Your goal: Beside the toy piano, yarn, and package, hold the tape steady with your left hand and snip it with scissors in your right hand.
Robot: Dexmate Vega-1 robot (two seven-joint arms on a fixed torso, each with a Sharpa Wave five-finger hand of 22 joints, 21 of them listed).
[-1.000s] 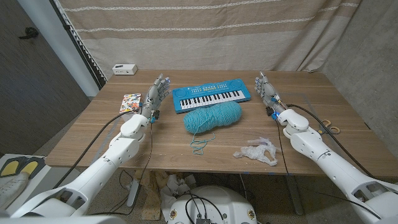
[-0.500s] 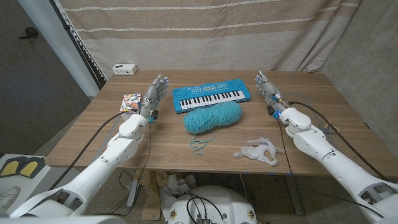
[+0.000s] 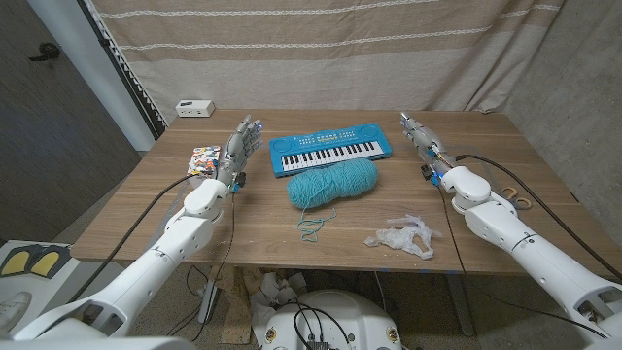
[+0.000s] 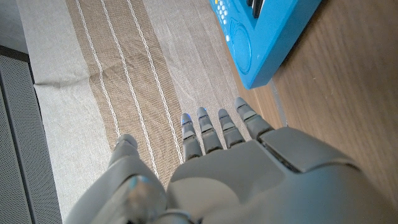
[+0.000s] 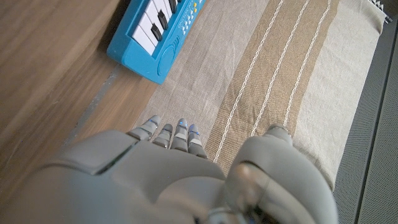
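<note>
Both hands hold nothing, fingers straight and a little apart. Left hand [image 3: 241,146] stands upright above the surface [image 3: 243,219], fingers pointing toward the curtain [image 3: 321,53] at the back, just beside the left end of the toy piano [image 3: 330,152]; in the left wrist view the left hand [image 4: 236,168] reaches toward the striped cloth with a blue corner of the piano [image 4: 267,43] close by. Right hand [image 3: 418,136] is raised the same way off the piano's right end, and the right wrist view shows its palm side with the piano's keys [image 5: 155,31] near the fingertips. A ball of teal yarn [image 3: 332,183] lies just in front of the piano, with a loose strand [image 3: 311,226] trailing toward the near edge. A crumpled clear plastic package [image 3: 403,238] sits near the front edge, right of the yarn. Scissors [image 3: 513,200] with pale handles lie on the right side of the surface, partly hidden behind the right forearm. A small colourful flat pack [image 3: 203,160] lies left of the left hand, and a small white box [image 3: 194,108] sits at the far left corner. I cannot tell which item, if any, is the tape.
</note>
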